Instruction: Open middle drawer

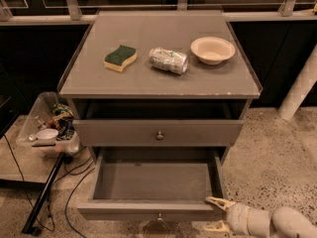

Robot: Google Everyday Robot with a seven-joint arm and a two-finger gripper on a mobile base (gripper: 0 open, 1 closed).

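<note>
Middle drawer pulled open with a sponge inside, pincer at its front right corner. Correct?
No. The camera view shows the middle drawer pulled open, but the sponge is not inside; it lies on the cabinet top. The pincer is at the drawer's front right corner, as stated.

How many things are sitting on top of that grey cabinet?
3: a sponge at the left, a can in the middle, a bowl at the right. None seems hidden. The gripper is low by the front right corner of the open drawer.
</note>
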